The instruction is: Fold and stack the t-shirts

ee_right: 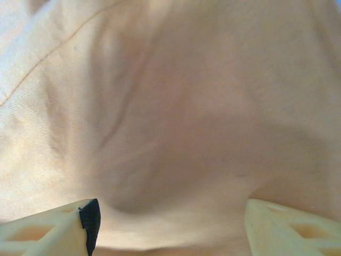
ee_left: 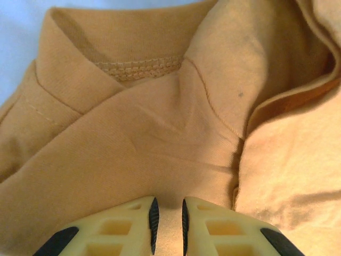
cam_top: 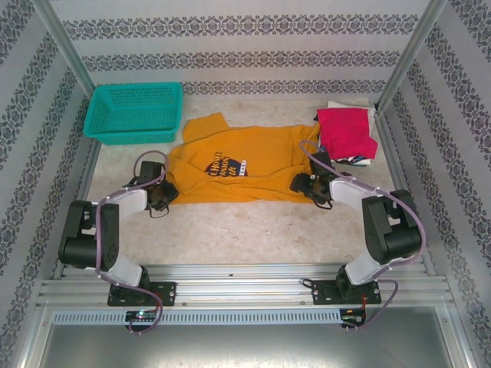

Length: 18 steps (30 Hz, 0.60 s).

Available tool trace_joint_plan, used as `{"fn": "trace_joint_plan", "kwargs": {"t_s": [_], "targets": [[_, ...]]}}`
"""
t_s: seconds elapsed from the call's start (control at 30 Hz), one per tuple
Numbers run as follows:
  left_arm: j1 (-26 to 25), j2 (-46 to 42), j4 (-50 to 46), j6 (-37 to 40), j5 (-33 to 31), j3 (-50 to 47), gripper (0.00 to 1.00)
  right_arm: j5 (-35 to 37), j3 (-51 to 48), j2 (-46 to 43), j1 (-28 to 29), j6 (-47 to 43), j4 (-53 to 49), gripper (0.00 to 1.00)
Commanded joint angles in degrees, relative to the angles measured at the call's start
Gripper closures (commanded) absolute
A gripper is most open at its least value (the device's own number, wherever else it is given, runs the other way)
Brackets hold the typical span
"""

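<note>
The mustard-orange t-shirt [cam_top: 253,157] lies spread across the middle of the table, with its dark chest lettering [cam_top: 224,165] partly folded under. At the shirt's near left corner my left gripper [cam_top: 163,195] is nearly closed, and the left wrist view has its pads [ee_left: 154,216] slightly apart over the orange cloth [ee_left: 160,133] near a stitched hem. My right gripper [cam_top: 304,184] sits at the shirt's near right edge. In the right wrist view its fingers [ee_right: 90,218] stand wide apart over the orange cloth [ee_right: 176,122], gripper [ee_right: 168,224] open. A crimson-red shirt [cam_top: 345,130] lies folded at the far right.
A teal mesh basket [cam_top: 136,113] stands at the far left, touching the shirt's upper sleeve area. Under the crimson shirt are white and dark shirts [cam_top: 360,159] in a pile beside the right frame post. Bare tabletop [cam_top: 245,230] lies between the shirt and the arm bases.
</note>
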Motion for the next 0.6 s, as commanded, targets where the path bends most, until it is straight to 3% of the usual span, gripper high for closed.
{"fn": "trace_joint_plan", "kwargs": {"t_s": [0.0,0.27,0.57], "targets": [[2.14,-1.62,-7.38,2.98,-3.75,-3.6,0.77,0.74,-2.59,-1.85,-0.64,1.62,-2.97,0.28],[2.53,-8.02,-12.33,4.25,-4.36,-0.89,0.73,1.44,-2.57,-6.91,0.85,2.93,-3.14,0.29],[-1.76,-12.79,-11.75,-4.25,-4.67,4.18,0.41,5.47,1.58,-7.24,6.52,1.4,-2.61,0.29]]}}
